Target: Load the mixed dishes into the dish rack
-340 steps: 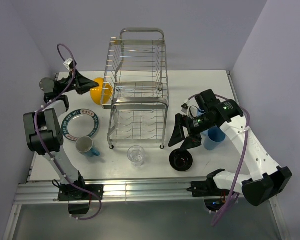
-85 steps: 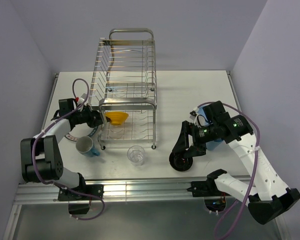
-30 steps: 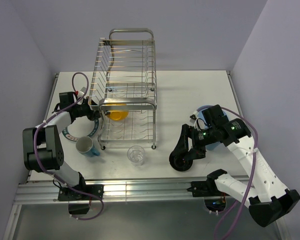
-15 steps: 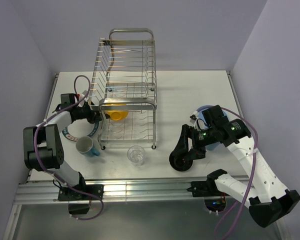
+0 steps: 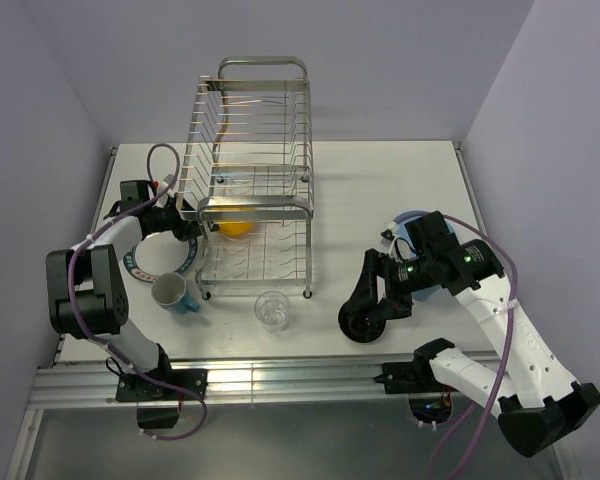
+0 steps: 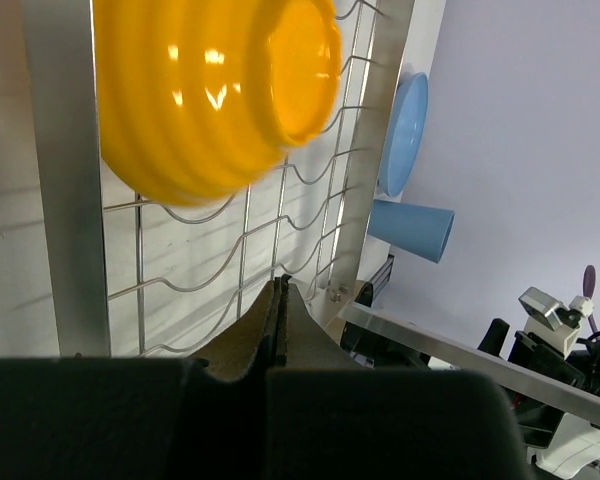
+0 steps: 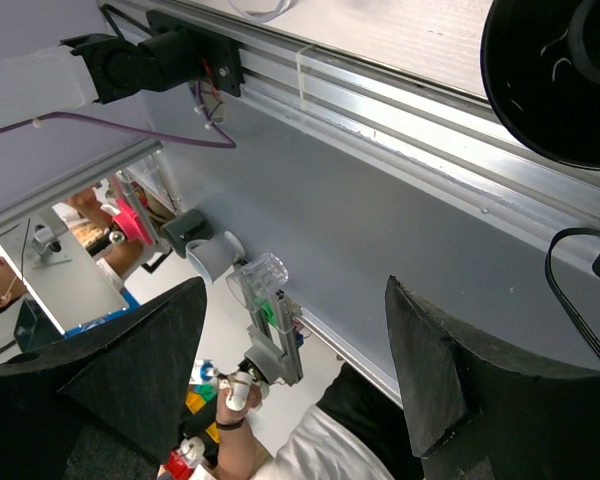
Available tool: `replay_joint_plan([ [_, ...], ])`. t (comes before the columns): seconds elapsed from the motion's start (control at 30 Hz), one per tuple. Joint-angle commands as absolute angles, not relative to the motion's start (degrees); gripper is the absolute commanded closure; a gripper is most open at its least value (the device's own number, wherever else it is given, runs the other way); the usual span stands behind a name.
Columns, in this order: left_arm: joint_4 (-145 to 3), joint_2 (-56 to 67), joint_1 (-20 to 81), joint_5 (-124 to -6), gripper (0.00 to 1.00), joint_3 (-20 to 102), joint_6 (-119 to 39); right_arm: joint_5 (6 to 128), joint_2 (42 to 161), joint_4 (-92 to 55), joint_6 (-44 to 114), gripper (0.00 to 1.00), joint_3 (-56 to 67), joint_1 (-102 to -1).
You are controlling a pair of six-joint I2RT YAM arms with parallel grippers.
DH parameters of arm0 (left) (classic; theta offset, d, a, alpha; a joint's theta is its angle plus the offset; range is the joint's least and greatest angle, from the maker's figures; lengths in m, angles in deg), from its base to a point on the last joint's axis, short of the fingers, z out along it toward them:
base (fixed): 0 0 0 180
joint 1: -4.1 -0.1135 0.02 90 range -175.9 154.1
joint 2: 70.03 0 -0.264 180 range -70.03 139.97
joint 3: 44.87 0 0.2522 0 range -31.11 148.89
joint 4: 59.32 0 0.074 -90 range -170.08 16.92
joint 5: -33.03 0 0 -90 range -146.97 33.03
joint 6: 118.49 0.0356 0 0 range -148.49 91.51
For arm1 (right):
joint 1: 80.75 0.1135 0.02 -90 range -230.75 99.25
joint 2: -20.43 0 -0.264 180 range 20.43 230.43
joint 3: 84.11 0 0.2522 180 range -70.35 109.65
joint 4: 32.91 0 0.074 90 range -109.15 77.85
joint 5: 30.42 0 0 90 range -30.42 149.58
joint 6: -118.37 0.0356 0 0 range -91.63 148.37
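Your right gripper (image 5: 368, 300), jaws spread, hangs right over the black bowl (image 5: 358, 328) by the near edge; left gripper (image 5: 200, 232) pinched empty beside racked yellow-orange bowl (image 5: 235, 227).

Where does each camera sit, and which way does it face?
Top external: above and behind, looking down on table, dish rack, both arms.
Left wrist: on left arm, past shut left hand toward yellow-orange bowl in rack.
Right wrist: on right arm, past open right hand over table's near edge toward the room beyond.
Shared: both bowls also show from above.
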State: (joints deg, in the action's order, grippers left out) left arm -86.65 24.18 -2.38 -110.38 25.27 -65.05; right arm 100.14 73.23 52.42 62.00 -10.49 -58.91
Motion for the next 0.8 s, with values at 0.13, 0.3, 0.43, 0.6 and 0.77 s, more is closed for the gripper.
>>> replay_joint_plan([
  [0.13, -87.58, 19.44, -2.14, -110.15, 1.0, 25.41, -63.21, 99.92, 72.02, 50.64, 62.47, 0.21, -11.63, -59.22],
  [0.3, -88.81, 14.19, -2.75, -106.29, 1.0, 24.44, -63.47, 91.94, 72.11, 52.12, 60.28, 0.2, -13.03, -59.22],
  [0.43, -92.59, 9.08, -5.74, -101.46, 0.87, 23.91, -64.09, 84.56, 72.02, 51.95, 59.39, 0.18, -17.16, -59.22],
  [0.6, -99.44, 0.91, -9.87, -92.92, 0.57, 23.74, -65.41, 78.75, 72.72, 50.55, 58.34, 0.17, -20.68, -58.96],
  [0.77, -102.96, -6.74, -10.23, -82.21, 0.46, 22.33, -68.65, 76.11, 74.65, 47.04, 60.09, 0.18, -21.92, -55.97],
])
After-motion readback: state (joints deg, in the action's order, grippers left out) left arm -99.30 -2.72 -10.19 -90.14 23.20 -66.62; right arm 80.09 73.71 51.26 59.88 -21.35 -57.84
